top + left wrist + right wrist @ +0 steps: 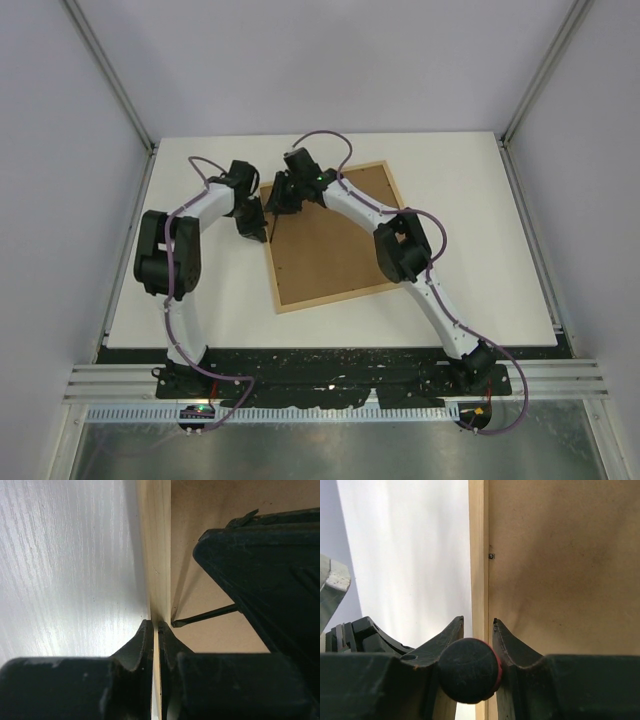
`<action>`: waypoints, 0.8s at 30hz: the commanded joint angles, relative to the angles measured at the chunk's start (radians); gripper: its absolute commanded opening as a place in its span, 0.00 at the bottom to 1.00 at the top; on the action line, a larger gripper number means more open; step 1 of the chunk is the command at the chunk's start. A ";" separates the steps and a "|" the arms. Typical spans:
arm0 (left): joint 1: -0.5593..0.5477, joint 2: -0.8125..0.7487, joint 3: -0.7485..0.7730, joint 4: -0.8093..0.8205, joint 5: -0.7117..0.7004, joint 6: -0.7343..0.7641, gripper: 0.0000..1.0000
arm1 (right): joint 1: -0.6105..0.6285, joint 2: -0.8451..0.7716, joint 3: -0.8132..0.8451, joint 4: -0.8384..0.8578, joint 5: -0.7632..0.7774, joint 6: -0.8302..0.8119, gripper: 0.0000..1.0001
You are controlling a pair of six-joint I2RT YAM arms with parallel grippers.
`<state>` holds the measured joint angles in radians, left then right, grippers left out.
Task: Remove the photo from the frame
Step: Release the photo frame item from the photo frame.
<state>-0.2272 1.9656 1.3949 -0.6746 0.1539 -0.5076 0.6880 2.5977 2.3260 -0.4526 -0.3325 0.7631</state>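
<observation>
The frame (331,299) lies face down on the white table, its brown fibreboard back (330,240) facing up. The photo is hidden under that back. My left gripper (252,228) is shut, its fingertips together on top of the frame's left wooden strip (159,555). My right gripper (280,195) hovers over the frame's far left corner and is shut on the red-handled screwdriver (467,670). The screwdriver's thin shaft (205,615) slants down, with its tip at the seam between strip and back, just ahead of my left fingertips.
A small metal retaining tab (491,556) sits on the seam farther along the strip. The bulky black right gripper body (270,580) crowds the space right beside my left gripper. Bare white table (470,200) lies right of the frame, with grey walls around.
</observation>
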 commanded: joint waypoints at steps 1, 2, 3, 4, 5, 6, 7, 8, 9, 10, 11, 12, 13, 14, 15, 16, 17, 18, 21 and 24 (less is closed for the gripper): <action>-0.073 0.018 0.018 0.112 0.049 -0.003 0.08 | 0.139 -0.160 0.145 -0.046 -0.077 0.153 0.08; -0.077 0.018 0.018 0.112 0.046 -0.002 0.08 | 0.140 -0.166 0.156 -0.076 -0.056 0.127 0.08; -0.078 0.012 0.019 0.110 0.044 0.000 0.08 | 0.142 -0.168 0.176 -0.086 -0.025 0.114 0.08; -0.078 0.009 0.019 0.110 0.039 0.000 0.09 | 0.142 -0.172 0.179 -0.092 -0.017 0.096 0.08; -0.080 0.006 0.018 0.110 0.038 0.003 0.09 | 0.139 -0.175 0.183 -0.100 0.007 0.088 0.08; -0.080 0.000 0.018 0.110 0.035 0.003 0.08 | 0.136 -0.176 0.179 -0.109 0.016 0.073 0.08; -0.080 -0.005 0.018 0.109 0.032 0.006 0.08 | 0.130 -0.176 0.174 -0.109 0.015 0.067 0.08; -0.078 -0.011 0.016 0.107 0.029 0.009 0.08 | 0.116 -0.176 0.162 -0.110 0.009 0.064 0.08; -0.077 -0.017 0.016 0.107 0.026 0.011 0.08 | 0.102 -0.172 0.156 -0.106 -0.017 0.062 0.08; -0.072 -0.023 0.013 0.109 0.026 0.012 0.08 | 0.070 -0.171 0.130 -0.089 -0.078 0.058 0.08; -0.066 -0.028 0.012 0.110 0.029 0.012 0.09 | 0.052 -0.171 0.110 -0.065 -0.138 0.064 0.08; -0.055 -0.031 0.010 0.112 0.036 0.012 0.09 | 0.001 -0.172 0.045 0.025 -0.271 0.111 0.08; -0.043 -0.028 0.010 0.113 0.048 0.008 0.10 | -0.020 -0.171 0.001 0.160 -0.336 0.142 0.08; -0.034 -0.027 0.010 0.116 0.065 0.004 0.10 | -0.068 -0.169 -0.058 0.210 -0.432 0.201 0.08; -0.024 -0.024 0.010 0.119 0.078 0.001 0.11 | -0.083 -0.168 -0.077 0.273 -0.450 0.215 0.08; -0.015 -0.019 0.018 0.118 0.085 0.001 0.11 | -0.112 -0.165 -0.082 0.285 -0.457 0.203 0.08; -0.011 -0.013 0.022 0.116 0.093 0.003 0.11 | -0.125 -0.156 -0.080 0.307 -0.453 0.190 0.08; -0.006 -0.002 0.038 0.113 0.102 0.004 0.12 | -0.140 -0.149 -0.076 0.319 -0.444 0.156 0.08; 0.005 0.032 0.094 0.086 0.131 0.024 0.18 | -0.156 -0.108 -0.063 0.382 -0.432 0.098 0.08; 0.023 0.064 0.160 0.047 0.142 0.061 0.26 | -0.157 -0.064 -0.028 0.390 -0.416 0.030 0.08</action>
<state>-0.2291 1.9957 1.4582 -0.6250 0.2359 -0.4873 0.5022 2.5202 2.2391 -0.2039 -0.6876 0.8703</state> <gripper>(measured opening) 0.226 0.322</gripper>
